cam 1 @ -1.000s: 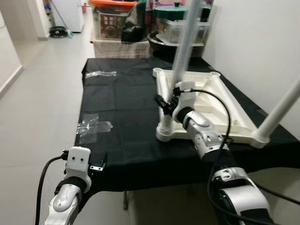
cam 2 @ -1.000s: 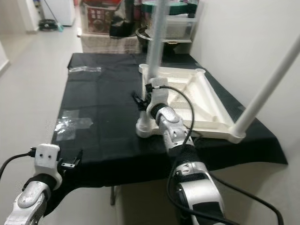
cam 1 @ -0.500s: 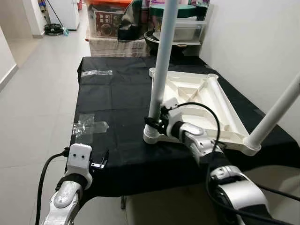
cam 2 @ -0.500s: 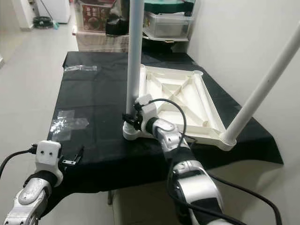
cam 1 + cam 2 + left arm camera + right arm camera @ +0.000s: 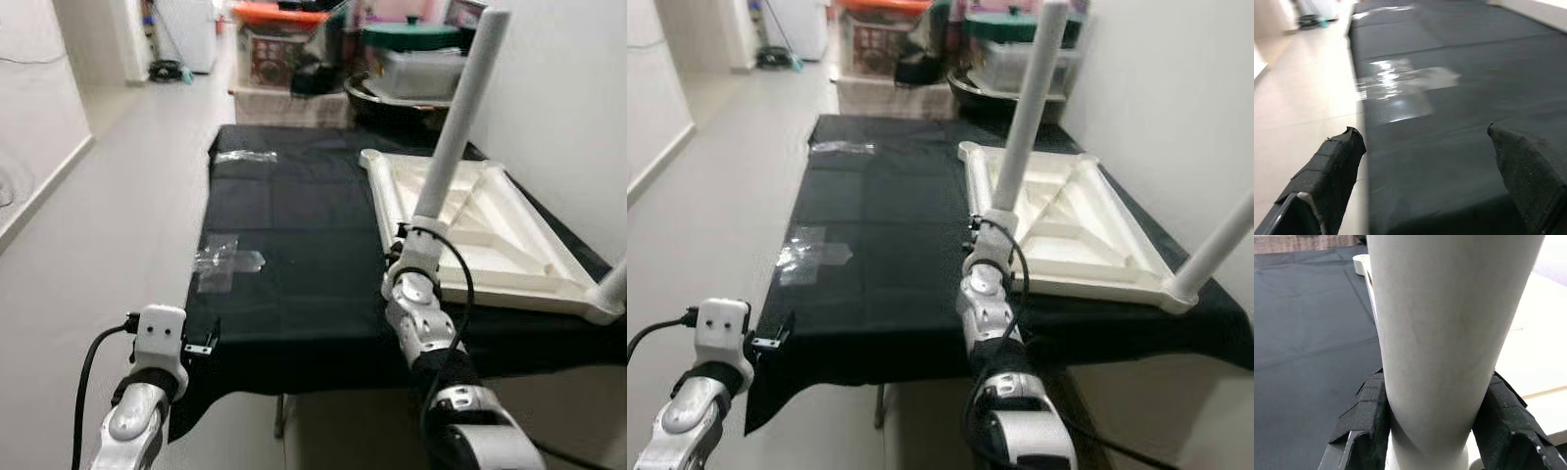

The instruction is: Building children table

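right tool point(image 5: 1427, 431) clamps table leg point(image 5: 453, 127) | arm outstretched, forearm raised

Pale tiled floor point(image 5: 118, 196) at left; white wall point(image 5: 568, 88) upper right; cluttered storage boxes point(image 5: 284, 59) top centre.

A white plastic child's tabletop point(image 5: 490, 230) lies upside down, ribbed underside up, on black cloth. One white round leg point(image 5: 449, 132) stands tilted at its near left corner; another point(image 5: 1213, 247) rises at its near right corner.
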### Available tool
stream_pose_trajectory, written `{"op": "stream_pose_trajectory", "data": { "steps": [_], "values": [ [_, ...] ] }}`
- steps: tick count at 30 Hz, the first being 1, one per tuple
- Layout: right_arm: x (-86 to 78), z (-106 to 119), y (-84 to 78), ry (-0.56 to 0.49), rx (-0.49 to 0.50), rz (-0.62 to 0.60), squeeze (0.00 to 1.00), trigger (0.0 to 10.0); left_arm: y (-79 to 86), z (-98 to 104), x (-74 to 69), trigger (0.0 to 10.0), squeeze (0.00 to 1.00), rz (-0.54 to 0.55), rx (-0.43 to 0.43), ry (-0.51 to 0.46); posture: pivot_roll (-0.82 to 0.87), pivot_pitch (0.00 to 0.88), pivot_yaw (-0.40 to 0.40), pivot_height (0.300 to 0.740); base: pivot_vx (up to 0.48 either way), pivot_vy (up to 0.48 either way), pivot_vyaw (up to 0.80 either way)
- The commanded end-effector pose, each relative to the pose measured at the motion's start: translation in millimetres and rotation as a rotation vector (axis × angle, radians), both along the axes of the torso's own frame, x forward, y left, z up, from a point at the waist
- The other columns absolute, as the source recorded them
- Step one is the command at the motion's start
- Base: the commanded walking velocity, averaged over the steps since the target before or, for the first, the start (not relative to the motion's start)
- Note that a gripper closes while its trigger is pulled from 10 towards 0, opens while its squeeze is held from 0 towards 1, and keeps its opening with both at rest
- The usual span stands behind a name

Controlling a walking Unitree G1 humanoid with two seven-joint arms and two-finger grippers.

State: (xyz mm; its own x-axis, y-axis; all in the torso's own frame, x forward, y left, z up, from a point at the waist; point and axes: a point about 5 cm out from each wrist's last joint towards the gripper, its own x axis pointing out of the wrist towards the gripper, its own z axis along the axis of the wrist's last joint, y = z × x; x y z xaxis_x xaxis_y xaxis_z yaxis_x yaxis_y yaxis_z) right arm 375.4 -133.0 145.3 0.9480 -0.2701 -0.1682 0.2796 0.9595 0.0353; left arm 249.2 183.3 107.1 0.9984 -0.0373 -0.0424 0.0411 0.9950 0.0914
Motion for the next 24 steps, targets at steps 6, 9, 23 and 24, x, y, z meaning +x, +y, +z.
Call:
{"op": "stream_pose_trajectory", "data": {
  "steps": [6,9,23,24],
  "values": [
    [5.1,48.9,23.4,-0.249,-0.032,0.233,1.0,10.0,-2.9,-1.7,-0.1,10.0,0.0,-0.012,0.002,0.01,0.04,0.0,-0.1,0.74,0.0,0.0,0.0],
    [17.4,70.1,20.7,-0.299,-0.026,0.338,0.0,10.0,-0.8,-0.9,0.7,10.0,0.0,-0.007,0.002,0.006,0.05,0.0,-0.109,0.74,0.0,0.0,0.0],
    [3.3,54.5,44.2,-0.218,-0.147,1.157,0.0,0.0,0.3,0.4,2.3,10.0,0.0,-0.001,0.009,-0.003,0.06,0.0,-0.118,0.74,0.0,0.0,0.0],
    [2.3,50.8,48.3,-0.212,-0.157,1.157,0.0,0.0,0.2,0.4,2.2,10.0,0.0,-0.001,0.01,-0.004,0.07,0.0,-0.119,0.74,0.0,0.0,0.0]
  ]
}}
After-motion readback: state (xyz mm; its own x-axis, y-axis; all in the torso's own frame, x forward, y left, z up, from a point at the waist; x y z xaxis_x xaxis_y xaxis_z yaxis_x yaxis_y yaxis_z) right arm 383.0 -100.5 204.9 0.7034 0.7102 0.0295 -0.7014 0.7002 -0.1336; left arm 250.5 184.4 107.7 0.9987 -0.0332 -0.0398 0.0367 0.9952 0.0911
